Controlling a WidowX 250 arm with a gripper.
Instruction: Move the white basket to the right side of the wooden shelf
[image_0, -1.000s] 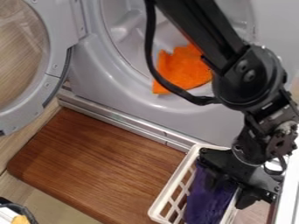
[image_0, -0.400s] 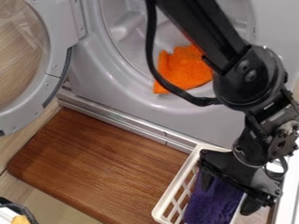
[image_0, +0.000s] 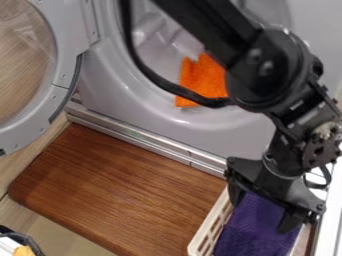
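My gripper (image_0: 262, 212) is low at the right, open, with its two fingers spread apart over the purple cloth. The white basket (image_0: 211, 227) stands at the lower right, over the right end of the brown wooden shelf (image_0: 113, 190); its slotted left wall shows, and the gripper covers its far end. Purple cloth (image_0: 254, 235) lies inside the basket. The left finger is down by the basket's upper left rim, the right finger over the cloth's right side. Whether either finger touches the basket I cannot tell.
Behind the shelf is a grey machine with a round opening, an orange cloth (image_0: 204, 80) in it. Its round door (image_0: 63, 95) hangs open at the left. A metal rail (image_0: 143, 139) runs along the shelf's back edge. A white edge (image_0: 330, 210) rises at the far right.
The basket has shifted to the right, baring more of the shelf beside it. The arm's upper links have swung left, while the gripper has moved only slightly.
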